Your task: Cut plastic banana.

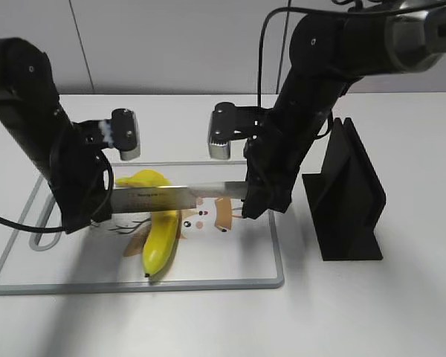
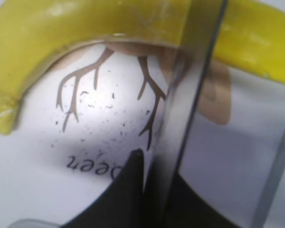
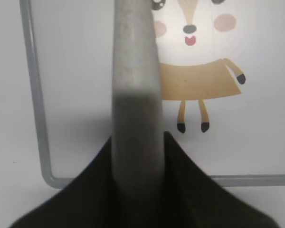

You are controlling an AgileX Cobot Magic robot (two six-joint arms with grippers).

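White tabletop (image 1: pixel 401 312), grey-rimmed board (image 1: pixel 275 256). Your banana (image 1: pixel 162 238) lies on the board under the knife (image 1: pixel 175 197). The right claw (image 1: pixel 256 197) grips the knife; the left claw is shut. Expect the banana to be light, stiff and slippery: pin one end.

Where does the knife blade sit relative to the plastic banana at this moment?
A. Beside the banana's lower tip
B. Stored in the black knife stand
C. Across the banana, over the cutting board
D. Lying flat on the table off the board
C: in the exterior view the knife, held by the right gripper, stretches across the plastic banana over the cutting board, well left of the black stand.
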